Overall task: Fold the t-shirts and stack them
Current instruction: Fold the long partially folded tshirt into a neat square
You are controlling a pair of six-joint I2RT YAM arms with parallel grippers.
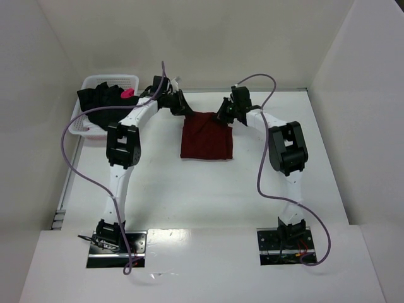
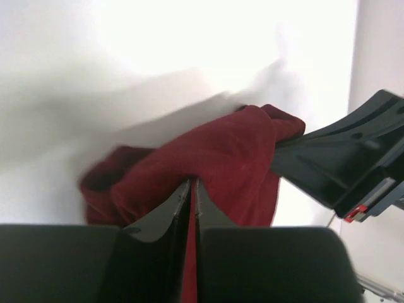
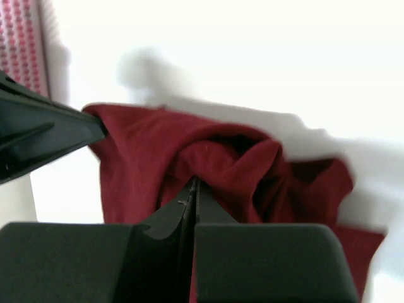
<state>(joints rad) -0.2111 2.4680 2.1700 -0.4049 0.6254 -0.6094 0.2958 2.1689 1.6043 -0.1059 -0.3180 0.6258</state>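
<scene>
The jaws of both arms are pinched shut on red cloth. In the top view the left gripper point(image 1: 183, 104) and the right gripper point(image 1: 224, 113) sit at the upper centre of the frame. Each holds a far corner of the red shirt point(image 1: 206, 137), which lies mid-frame as a roughly square folded piece on the table point(image 1: 189, 196). The black shirt point(image 1: 104, 102), with its pink mark, is heaped in the basket point(image 1: 81, 131) at upper left, apart from the red one.

In the left wrist view the fingers close on a strip of red cloth at bottom centre. The shirt bunches above them, and the other gripper grips its edge at right.

In the right wrist view the fingers likewise clamp a red fold at bottom centre, and the left arm's finger enters from the left edge.

This looks like another fold of the red shirt. The next move probably calls for both arms to open their grippers and let go of that edge. The black shirt is not yet folded.
</scene>
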